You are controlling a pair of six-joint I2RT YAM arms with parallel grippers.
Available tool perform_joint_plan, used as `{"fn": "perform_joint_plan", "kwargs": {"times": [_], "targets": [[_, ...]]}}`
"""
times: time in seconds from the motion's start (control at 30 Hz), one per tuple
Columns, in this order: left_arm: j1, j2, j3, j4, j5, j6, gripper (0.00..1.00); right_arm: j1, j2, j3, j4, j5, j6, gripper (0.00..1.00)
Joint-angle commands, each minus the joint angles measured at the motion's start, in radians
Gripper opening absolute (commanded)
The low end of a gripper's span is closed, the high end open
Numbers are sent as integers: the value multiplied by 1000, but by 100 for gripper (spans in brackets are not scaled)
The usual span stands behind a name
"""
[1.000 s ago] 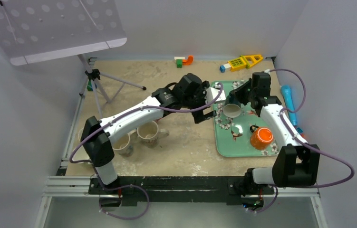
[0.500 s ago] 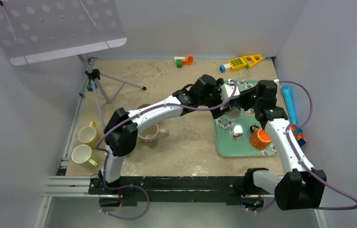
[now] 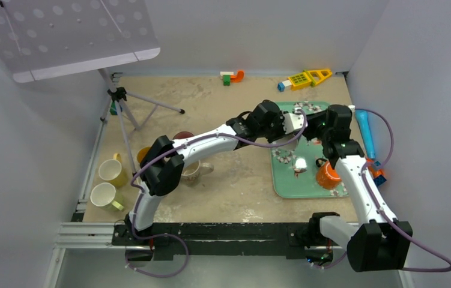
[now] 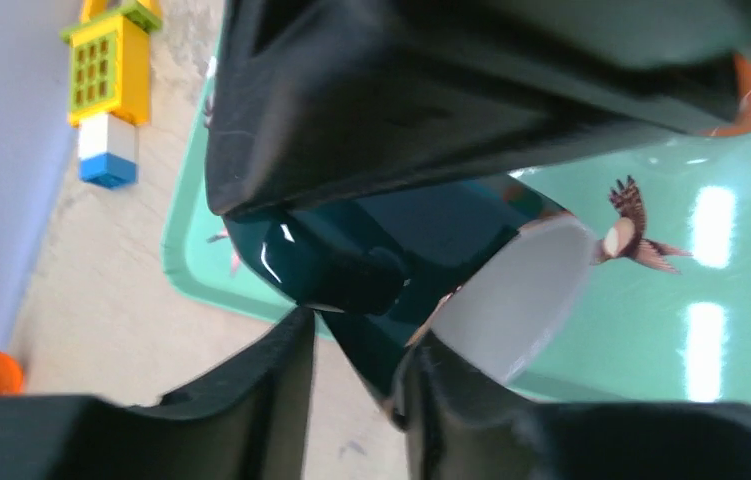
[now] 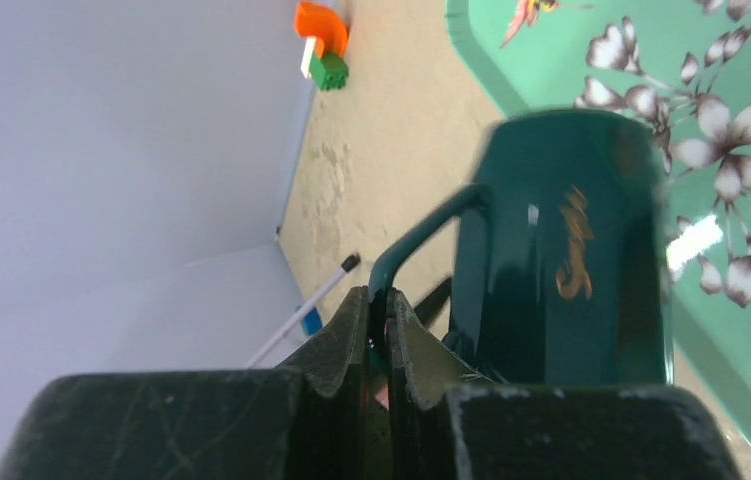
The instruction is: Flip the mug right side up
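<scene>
Both arms meet above the green floral tray [image 3: 289, 180] on the sandy bench [image 3: 235, 174], between pale grey walls. The right end effector [image 5: 376, 300] is clamped on the handle of the teal mug [image 5: 561, 250] at the tray's left edge. The left end effector [image 4: 361, 335] straddles its rim, grip uncertain. The mug's gold script is unreadable.

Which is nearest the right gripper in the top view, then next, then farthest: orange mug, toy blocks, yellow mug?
From the right gripper:
1. toy blocks, at the back
2. orange mug, on the tray
3. yellow mug, far left
</scene>
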Motion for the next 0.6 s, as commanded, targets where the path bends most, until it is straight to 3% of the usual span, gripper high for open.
{"fn": "perform_joint_plan", "kwargs": {"times": [0.0, 0.03, 0.07, 0.17, 0.23, 0.33, 0.4, 0.5, 0.57], "targets": [[1, -20, 37, 33, 14, 45, 19, 4, -29, -10, 110, -74, 44, 0], [2, -23, 40, 16, 28, 42, 6, 4, -24, -10, 107, -74, 40, 0], [2, -25, 44, -7, 40, 39, 0, 4, -16, -10, 111, -80, 34, 0], [4, -43, 75, -121, 18, 28, 0, 5, 13, 9, 120, -61, -41, 0], [11, -58, 122, -250, -49, 18, 0, 4, 50, 67, 44, -22, -173, 0], [54, -96, 172, -441, -69, -6, 0, 6, 94, 152, -58, 1, -394, 36], [75, -125, 172, -541, -98, 4, 0, 7, 102, 168, -102, 38, -476, 54], [113, -164, 162, -704, -94, 27, 0, 6, 96, 194, -163, 107, -577, 63], [141, -170, 164, -836, -65, 47, 0, 5, 94, 209, -174, 132, -673, 64]]}}
